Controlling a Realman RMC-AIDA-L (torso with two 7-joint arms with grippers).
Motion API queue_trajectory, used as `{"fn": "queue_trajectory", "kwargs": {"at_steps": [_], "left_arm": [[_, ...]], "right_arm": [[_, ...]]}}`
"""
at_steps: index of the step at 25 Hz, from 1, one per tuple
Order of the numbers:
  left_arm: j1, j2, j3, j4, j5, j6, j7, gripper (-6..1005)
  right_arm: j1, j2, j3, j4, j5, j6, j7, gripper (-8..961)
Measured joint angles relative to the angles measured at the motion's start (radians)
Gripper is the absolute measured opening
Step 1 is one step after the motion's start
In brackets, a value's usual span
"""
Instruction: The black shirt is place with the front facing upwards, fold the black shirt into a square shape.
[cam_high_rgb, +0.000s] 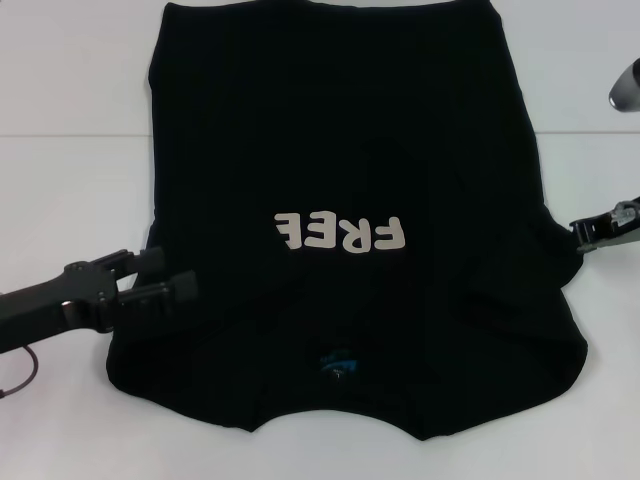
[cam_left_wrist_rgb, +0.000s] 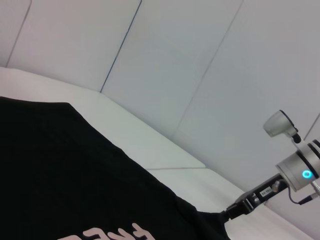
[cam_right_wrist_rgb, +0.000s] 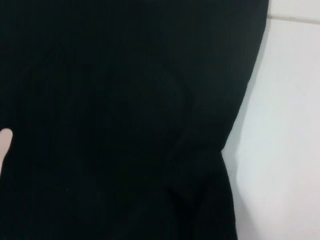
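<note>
head view: the black shirt (cam_high_rgb: 350, 180) lies flat on the white table (cam_high_rgb: 70, 190), lettering up. our left gripper (cam_high_rgb: 172, 277), fingers parted, hovers well above its sleeve edge; the right gripper (cam_high_rgb: 583, 234) touches the opposite sleeve, fingers' state indiscernible. soft, limp cloth; we judge edges and corners best for gripping.

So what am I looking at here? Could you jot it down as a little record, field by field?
item: black shirt, spread flat on a white table
facing: front up, white "FREE" lettering showing
collar: nearest the robot, blue neck label visible
left gripper: above the shirt's left edge by the sleeve, fingers apart
right gripper: at the shirt's right edge by the other sleeve
folding: none visible yet
</note>
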Motion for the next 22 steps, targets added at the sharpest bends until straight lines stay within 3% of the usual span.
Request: {"fn": "queue_trajectory", "kwargs": {"at_steps": [9, 15, 22], "left_arm": [[-0.003, 0.001, -0.018, -0.001, -0.001, -0.001, 0.0, 906], [-0.009, 0.002, -0.018, -0.001, 0.0, -0.005, 0.0, 906], [-0.014, 0.002, -0.018, -0.001, -0.004, -0.009, 0.0, 906]], "right_arm": [[-0.005, -0.004, 0.041, -0.063, 0.064, -0.054, 0.013, 35], [-0.006, -0.009, 0.082, -0.057, 0.154, -0.019, 0.01, 35], [-0.005, 0.012, 0.084, -0.049, 0.242, 0.054, 0.005, 36]]}}
